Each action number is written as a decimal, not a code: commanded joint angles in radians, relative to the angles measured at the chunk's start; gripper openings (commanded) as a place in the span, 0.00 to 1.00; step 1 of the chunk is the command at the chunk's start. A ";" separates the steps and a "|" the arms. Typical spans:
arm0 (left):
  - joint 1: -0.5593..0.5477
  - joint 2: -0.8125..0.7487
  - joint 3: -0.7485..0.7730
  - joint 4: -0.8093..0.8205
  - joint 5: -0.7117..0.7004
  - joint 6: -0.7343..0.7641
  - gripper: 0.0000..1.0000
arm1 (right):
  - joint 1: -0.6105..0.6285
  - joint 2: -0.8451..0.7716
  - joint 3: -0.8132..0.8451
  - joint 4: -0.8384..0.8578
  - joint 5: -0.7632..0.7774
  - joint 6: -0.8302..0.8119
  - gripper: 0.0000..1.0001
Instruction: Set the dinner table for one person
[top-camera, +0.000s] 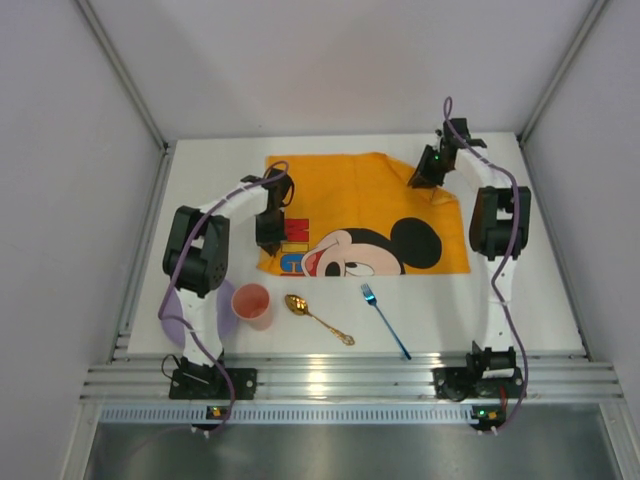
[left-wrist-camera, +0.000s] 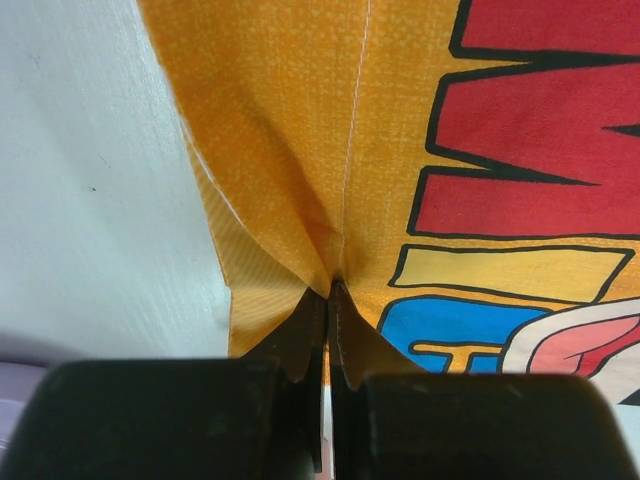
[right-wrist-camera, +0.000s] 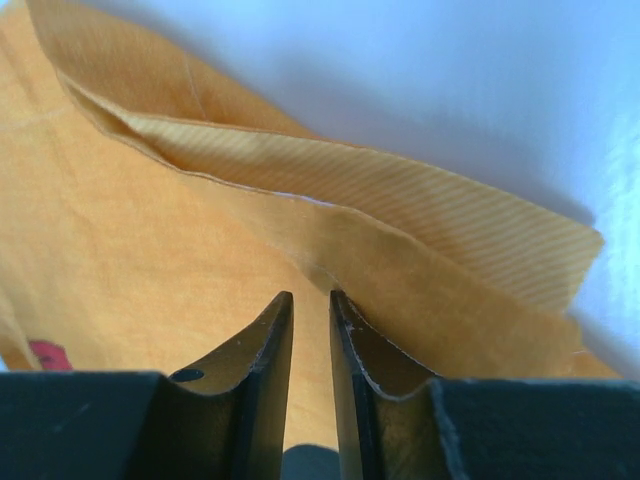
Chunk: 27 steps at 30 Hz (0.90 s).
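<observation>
The white dinner table (top-camera: 535, 300) carries an orange Mickey Mouse placemat (top-camera: 360, 195). My left gripper (top-camera: 270, 238) stands at the mat's left edge; in the left wrist view it (left-wrist-camera: 330, 286) is shut on a pinched-up fold of the orange cloth (left-wrist-camera: 290, 160). My right gripper (top-camera: 426, 181) is at the mat's far right corner, which is folded over. In the right wrist view it (right-wrist-camera: 310, 296) has its jaws a narrow gap apart, tips against the folded cloth edge (right-wrist-camera: 400, 270), with nothing between them.
A pink cup (top-camera: 251, 304), a gold spoon (top-camera: 318, 318) and a blue fork (top-camera: 384, 320) lie in front of the mat. A lilac plate (top-camera: 222, 300) sits partly under the left arm. The aluminium rail (top-camera: 350, 378) runs along the near edge.
</observation>
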 joint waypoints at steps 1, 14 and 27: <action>0.005 0.047 -0.086 -0.040 -0.065 0.031 0.00 | -0.025 0.021 0.136 -0.008 0.123 -0.034 0.22; 0.005 0.039 -0.035 -0.091 -0.044 0.049 0.00 | -0.011 -0.155 0.344 0.063 0.484 -0.048 0.51; 0.005 -0.010 -0.049 -0.048 -0.019 0.066 0.00 | 0.051 -0.440 -0.322 0.161 0.134 0.018 0.60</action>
